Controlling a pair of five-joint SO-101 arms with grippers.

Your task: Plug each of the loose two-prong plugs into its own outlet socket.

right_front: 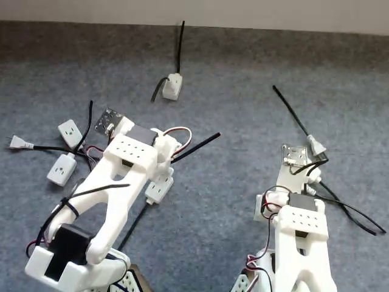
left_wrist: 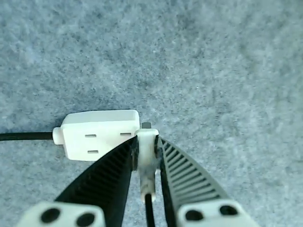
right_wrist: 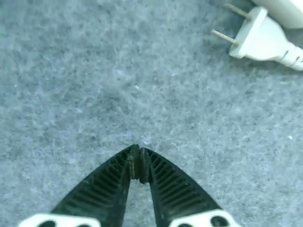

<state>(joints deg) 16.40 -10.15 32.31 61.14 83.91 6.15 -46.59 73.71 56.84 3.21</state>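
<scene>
My left gripper (left_wrist: 147, 142) clamps a plug (left_wrist: 147, 165) (likely light, rigid, slippery; hold the flat sides). My right gripper (right_wrist: 140, 163) is closed, empty; second plug (right_front: 315, 145) at its two o'clock overhead.

We see the right gripper (right_wrist: 140, 163) over the grey, felt-like bench (right_wrist: 94, 71), its two black ribbed jaws pressed together at the tips. We cannot tell whether the tips touch the bench. Well ahead of the jaws and off to one side lies a white two-prong plug (right_wrist: 259, 34), flat on the bench and well apart from the gripper. Its two metal prongs (right_wrist: 222, 36) are bare and point away from its cord end. Just beside the plug we make out another white piece (right_wrist: 284, 5), cut off at the frame's edge; we cannot tell what it is.
</scene>
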